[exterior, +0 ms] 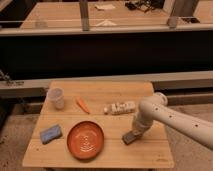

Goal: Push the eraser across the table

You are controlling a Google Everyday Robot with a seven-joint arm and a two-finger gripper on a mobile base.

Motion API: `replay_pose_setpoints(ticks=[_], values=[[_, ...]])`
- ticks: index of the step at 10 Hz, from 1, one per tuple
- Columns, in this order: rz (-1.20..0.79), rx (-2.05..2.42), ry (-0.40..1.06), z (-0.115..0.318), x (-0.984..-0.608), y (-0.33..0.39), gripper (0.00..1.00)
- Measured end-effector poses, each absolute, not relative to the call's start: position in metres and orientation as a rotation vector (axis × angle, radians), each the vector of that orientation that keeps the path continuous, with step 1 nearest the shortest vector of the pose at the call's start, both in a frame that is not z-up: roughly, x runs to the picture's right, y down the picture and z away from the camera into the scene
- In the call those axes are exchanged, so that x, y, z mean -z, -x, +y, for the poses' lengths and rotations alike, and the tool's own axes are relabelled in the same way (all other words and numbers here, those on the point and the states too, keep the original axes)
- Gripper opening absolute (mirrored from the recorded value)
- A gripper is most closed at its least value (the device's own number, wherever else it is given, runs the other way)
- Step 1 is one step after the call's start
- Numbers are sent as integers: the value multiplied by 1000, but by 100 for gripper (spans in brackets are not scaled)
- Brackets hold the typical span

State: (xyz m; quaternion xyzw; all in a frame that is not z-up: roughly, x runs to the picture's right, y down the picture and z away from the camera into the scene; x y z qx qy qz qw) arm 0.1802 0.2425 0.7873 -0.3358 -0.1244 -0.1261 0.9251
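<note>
White arm [172, 119] entered from right edge, ran up-left over table's right side to rounded elbow, then bent steeply down. Gripper [133, 133] pointed down at near-right part of table [145, 156], tip at eraser [128, 139]. Open or closed: could not tell. Eraser lay flat right of orange plate [86, 140], nearer camera than white patterned bottle [120, 107]. Blue block [51, 133], cup [56, 98], carrot [82, 104] sat well apart on left.
</note>
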Motion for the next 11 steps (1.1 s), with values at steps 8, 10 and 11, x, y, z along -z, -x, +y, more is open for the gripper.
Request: replay_pose_setpoints(ticks=[8, 10, 11], values=[[-270, 317, 698, 252, -791, -172, 25], [-273, 332, 700, 253, -792, -170, 25], [-274, 333, 700, 253, -792, -169, 25]])
